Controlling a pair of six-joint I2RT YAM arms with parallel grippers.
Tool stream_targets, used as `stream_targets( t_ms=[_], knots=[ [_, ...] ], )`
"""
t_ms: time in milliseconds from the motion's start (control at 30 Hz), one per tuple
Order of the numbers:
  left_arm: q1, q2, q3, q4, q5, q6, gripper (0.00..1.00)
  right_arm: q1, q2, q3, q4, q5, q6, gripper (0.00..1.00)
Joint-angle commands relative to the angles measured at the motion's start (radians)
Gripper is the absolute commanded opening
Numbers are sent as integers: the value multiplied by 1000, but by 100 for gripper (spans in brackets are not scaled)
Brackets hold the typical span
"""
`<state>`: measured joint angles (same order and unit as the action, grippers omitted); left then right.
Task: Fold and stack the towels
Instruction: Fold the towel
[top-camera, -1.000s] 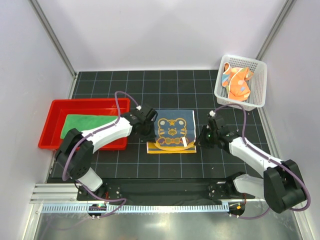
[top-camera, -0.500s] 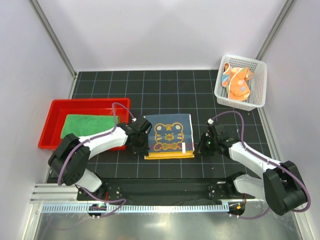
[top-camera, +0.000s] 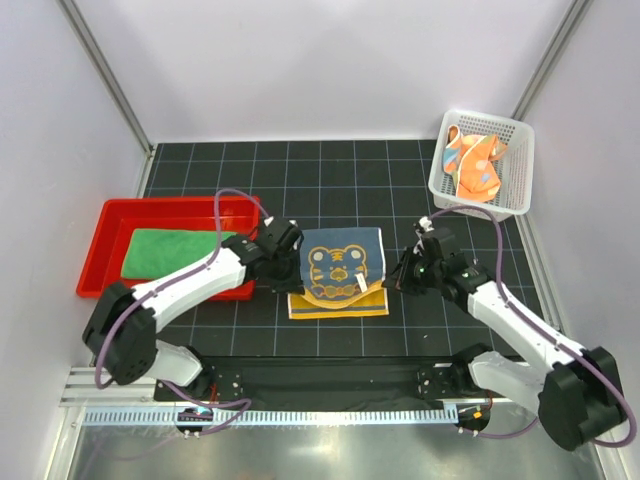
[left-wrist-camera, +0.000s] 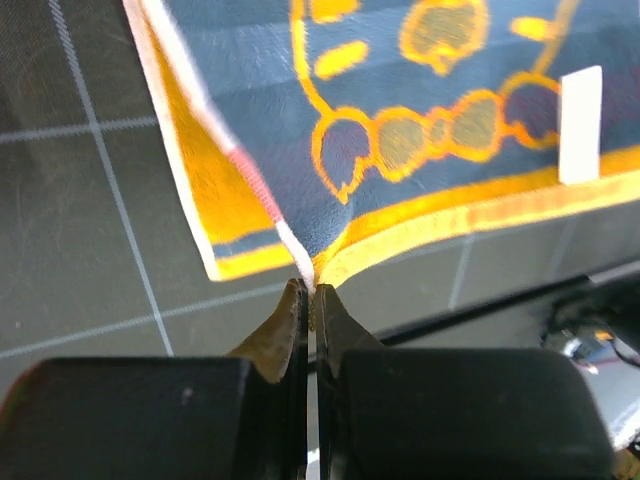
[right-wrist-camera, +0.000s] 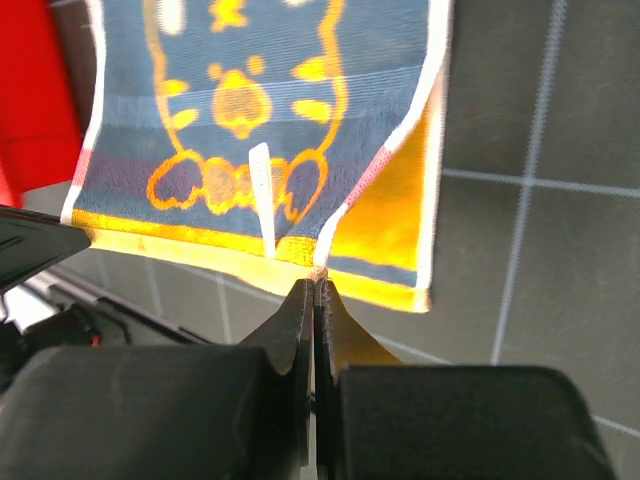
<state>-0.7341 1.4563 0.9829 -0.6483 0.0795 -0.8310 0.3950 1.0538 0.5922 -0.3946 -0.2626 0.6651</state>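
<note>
The dark blue tiger towel (top-camera: 342, 262) lies mid-table, its yellow-orange edge (top-camera: 338, 306) on the mat. My left gripper (top-camera: 287, 282) is shut on the towel's left corner, and my right gripper (top-camera: 394, 281) is shut on its right corner. The held edge is raised and sags between them. In the left wrist view the left gripper (left-wrist-camera: 312, 291) pinches a white-hemmed corner of the tiger towel (left-wrist-camera: 430, 90). The right wrist view shows the right gripper (right-wrist-camera: 318, 281) pinching a corner of the tiger towel (right-wrist-camera: 250, 110). The green towel (top-camera: 172, 250) lies in the tray. The orange towel (top-camera: 472, 166) is crumpled in the basket.
The red tray (top-camera: 93, 255) sits at the left, close to my left arm. The white mesh basket (top-camera: 519, 170) stands at the back right. White walls enclose the black gridded mat (top-camera: 330, 175) on three sides.
Both grippers drew the towel toward the near edge, then lifted their held corners and moved slightly back. The held edge now hangs above the yellow layer on the mat.
</note>
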Motion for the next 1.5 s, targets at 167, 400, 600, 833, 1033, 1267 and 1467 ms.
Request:
stream_targets(
  t_ms=[167, 400, 600, 833, 1033, 1267, 1467],
  knots=[
    [-19, -90, -205, 99, 45, -60, 0, 28, -89, -166, 55, -17, 70, 1],
    [-22, -63, -273, 147, 29, -68, 0, 30, -25, -177, 51, 39, 33, 1],
    [-24, -65, -270, 148, 26, -65, 0, 30, -8, -164, 74, 7, 34, 1],
    [-33, -155, -108, -39, 2, -43, 0, 30, -81, -57, -68, -4, 19, 1],
    [-53, -186, -277, 50, 57, -106, 0, 36, -106, -201, 26, -44, 67, 1],
    [-70, -125, -380, 167, 69, -123, 0, 39, -71, -229, 46, -7, 68, 1],
    [-73, -122, -412, 197, 69, -122, 0, 44, -60, -256, 59, -4, 71, 1]
  ],
)
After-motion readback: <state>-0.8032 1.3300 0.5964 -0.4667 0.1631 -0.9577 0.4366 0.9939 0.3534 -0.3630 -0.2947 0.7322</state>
